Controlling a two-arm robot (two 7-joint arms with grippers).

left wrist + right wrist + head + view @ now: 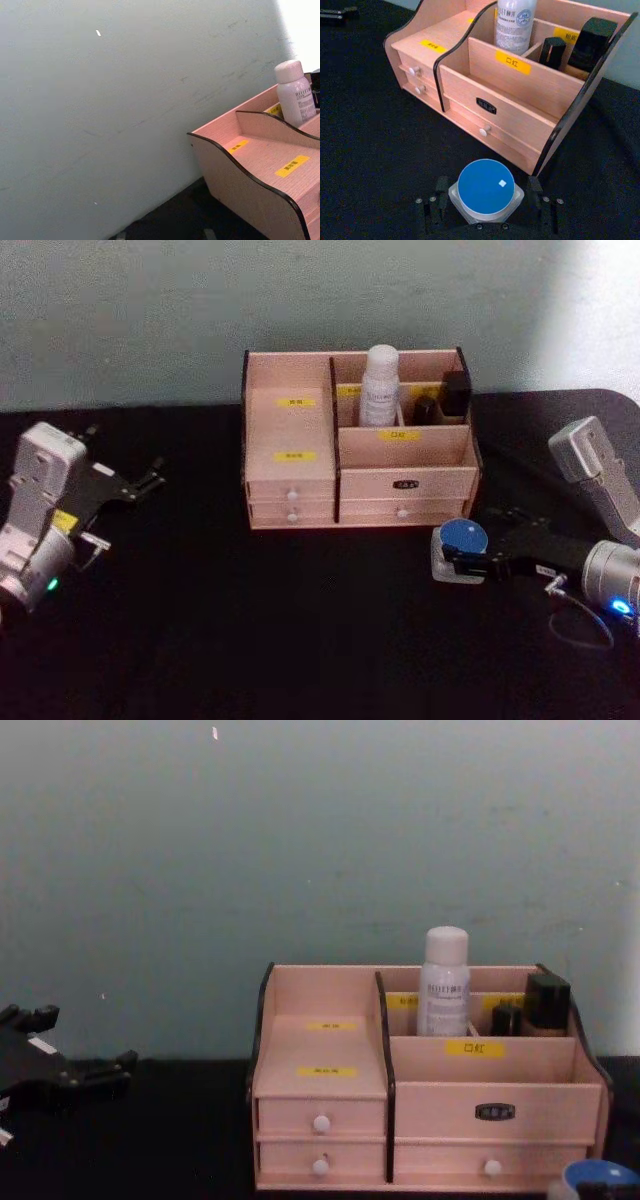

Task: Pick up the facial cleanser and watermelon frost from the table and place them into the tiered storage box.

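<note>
Where it rests, jar (485, 188) sits inside right tool (488, 184).

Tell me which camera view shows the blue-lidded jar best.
The right wrist view: the blue-lidded jar is close, its whole lid seen from above, the right pincer straddling it. The head view shows it small, before the tiered storage box. The chest view catches part of its lid at the lower right corner.
</note>
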